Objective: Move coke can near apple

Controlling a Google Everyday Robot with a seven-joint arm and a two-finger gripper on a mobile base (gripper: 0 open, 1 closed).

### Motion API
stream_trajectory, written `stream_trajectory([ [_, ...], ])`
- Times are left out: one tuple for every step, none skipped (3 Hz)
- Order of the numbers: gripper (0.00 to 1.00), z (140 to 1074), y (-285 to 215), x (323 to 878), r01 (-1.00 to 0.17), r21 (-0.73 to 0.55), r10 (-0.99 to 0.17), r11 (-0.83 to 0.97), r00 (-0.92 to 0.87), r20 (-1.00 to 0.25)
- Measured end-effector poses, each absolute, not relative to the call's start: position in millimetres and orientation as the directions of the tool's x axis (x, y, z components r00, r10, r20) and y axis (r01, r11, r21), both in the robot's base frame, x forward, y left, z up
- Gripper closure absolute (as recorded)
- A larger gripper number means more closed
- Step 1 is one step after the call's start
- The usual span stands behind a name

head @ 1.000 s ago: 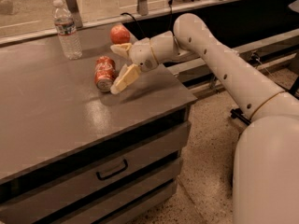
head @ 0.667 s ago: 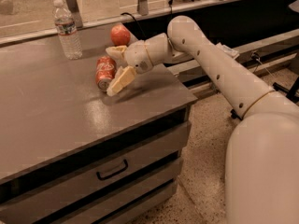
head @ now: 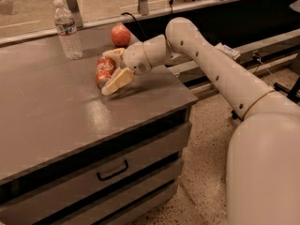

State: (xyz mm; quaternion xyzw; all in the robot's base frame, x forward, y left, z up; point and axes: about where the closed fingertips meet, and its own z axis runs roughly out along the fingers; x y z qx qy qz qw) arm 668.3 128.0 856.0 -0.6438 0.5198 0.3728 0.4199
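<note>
The coke can [head: 103, 71] lies on its side on the grey cabinet top [head: 56, 116], right of centre. The apple [head: 120, 35] sits behind it near the back right edge, about a can's length away. My gripper [head: 107, 72] reaches in from the right and is at the can. Its pale fingers [head: 117, 80] are spread, one on the near side of the can and one on the far side. They stand open around the can, which rests on the surface.
A clear plastic water bottle [head: 67, 29] stands upright at the back left. The cabinet has drawers with a dark handle [head: 112, 170] at the front. A dark low counter [head: 243, 18] and a speckled floor [head: 206, 172] lie to the right.
The arm and gripper have shifted slightly left, closing in around the can. The can, apple and bottle have stayed in place.
</note>
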Motion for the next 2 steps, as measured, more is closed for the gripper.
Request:
stream_trajectory([
  [0.4, 854.4, 129.8, 667.2, -0.983, -0.147, -0.363, -0.107, 0.176, -0.915],
  [0.64, 853.5, 130.0, 666.8, -0.984, -0.14, -0.364, -0.11, 0.171, -0.915],
])
